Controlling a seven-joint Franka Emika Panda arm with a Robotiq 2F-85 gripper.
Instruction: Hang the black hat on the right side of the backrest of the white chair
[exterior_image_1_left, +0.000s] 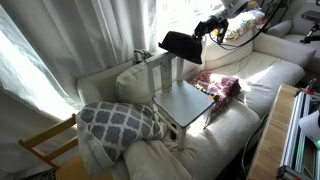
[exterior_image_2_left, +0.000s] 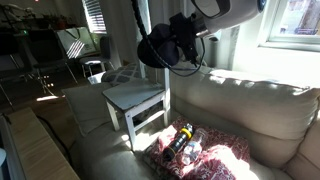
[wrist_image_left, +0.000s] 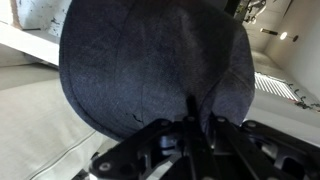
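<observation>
In an exterior view, the small white-painted wooden chair (exterior_image_1_left: 183, 102) stands with its slatted backrest (exterior_image_1_left: 150, 68) upright. The soft plain black hat (exterior_image_1_left: 180, 42) hangs in the air at the top of the chair's backrest, pinched by the hand (exterior_image_1_left: 205, 30). A grey-and-white lattice-patterned pillow (exterior_image_1_left: 120, 122) leans against the chair's side. A red floral cloth (exterior_image_1_left: 217, 85) lies just beside the chair's opposite side. A yellowish bare-wood chair frame (exterior_image_1_left: 48, 148) stands beside the pillow.

In an exterior view, the hat (exterior_image_2_left: 155, 50) hangs above the chair (exterior_image_2_left: 135, 98), the hand (exterior_image_2_left: 183, 40) clamping it.

In the wrist view, the hat (wrist_image_left: 150, 60) fills most of the picture, the hand (wrist_image_left: 190, 118) closed narrow on its edge.
</observation>
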